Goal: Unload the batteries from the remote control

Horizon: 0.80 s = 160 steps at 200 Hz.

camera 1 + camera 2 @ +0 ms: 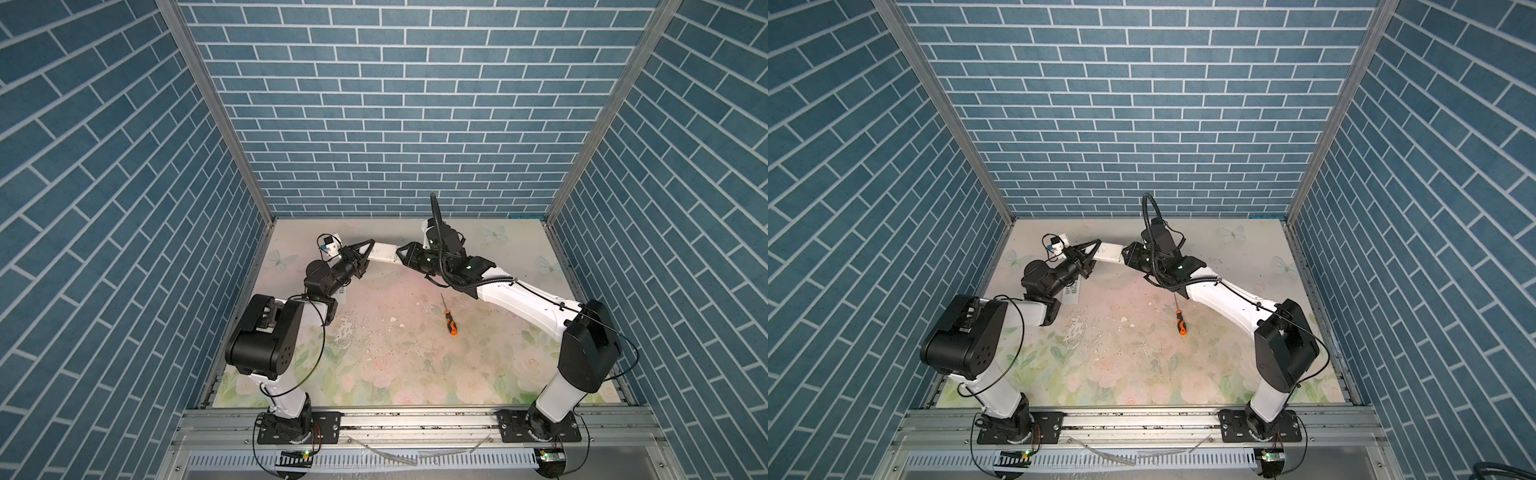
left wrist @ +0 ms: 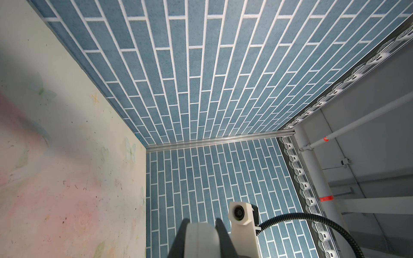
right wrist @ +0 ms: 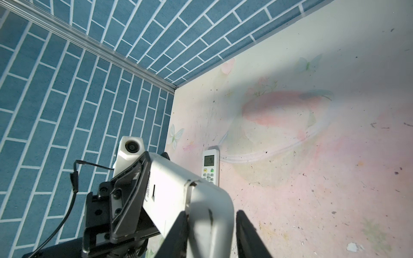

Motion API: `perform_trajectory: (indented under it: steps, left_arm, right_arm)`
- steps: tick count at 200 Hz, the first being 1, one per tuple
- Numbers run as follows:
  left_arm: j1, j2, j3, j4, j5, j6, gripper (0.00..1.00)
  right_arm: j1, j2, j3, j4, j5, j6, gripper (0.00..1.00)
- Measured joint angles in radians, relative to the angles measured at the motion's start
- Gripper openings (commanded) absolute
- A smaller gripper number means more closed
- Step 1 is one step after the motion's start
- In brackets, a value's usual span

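A white rectangular plastic remote control (image 1: 384, 252) is held in the air over the far part of the floral-printed table (image 1: 415, 374), a little above the middle of both top views. It spans the gap between the two arms.

The left end effector (image 1: 369, 250) is closed tight on the end of the remote control that points to the left of the frame. In the left wrist view its dark fingers (image 2: 183, 236) press on both sides of the pale body at the bottom edge.

The right end effector (image 1: 399, 254) straddles the opposite end. In the right wrist view one finger (image 3: 178, 234) lies against the remote control (image 3: 178, 196). A thin sliver shows beside the other finger, so I cannot tell whether this end is really clamped.

The batteries cannot be seen in any view.

A second white remote with a small lit display (image 3: 210, 166) lies flat on the table, partly under the left arm at centre left of a top view (image 1: 1071, 294).

A slim screwdriver with an orange-and-black handle (image 1: 449, 322) lies on the table right of centre, well apart from both end effectors.
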Motion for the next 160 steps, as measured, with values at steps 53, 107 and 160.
perform_trajectory:
  steps: [53,107,160]
  left_arm:
    - [-0.001,0.0,0.0,0.0,0.01,0.0,0.0]
    - [0.003,0.0,0.0,-0.006,0.0,0.004,0.0]
    - [-0.001,0.0,-0.002,-0.01,0.007,0.005,0.0]
  right_arm:
    - [0.0,-0.017,-0.013,0.001,0.004,0.001,0.25]
    - [-0.004,-0.024,-0.013,0.006,0.008,0.001,0.13]
    - [-0.001,-0.025,-0.013,0.034,-0.011,-0.002,0.04]
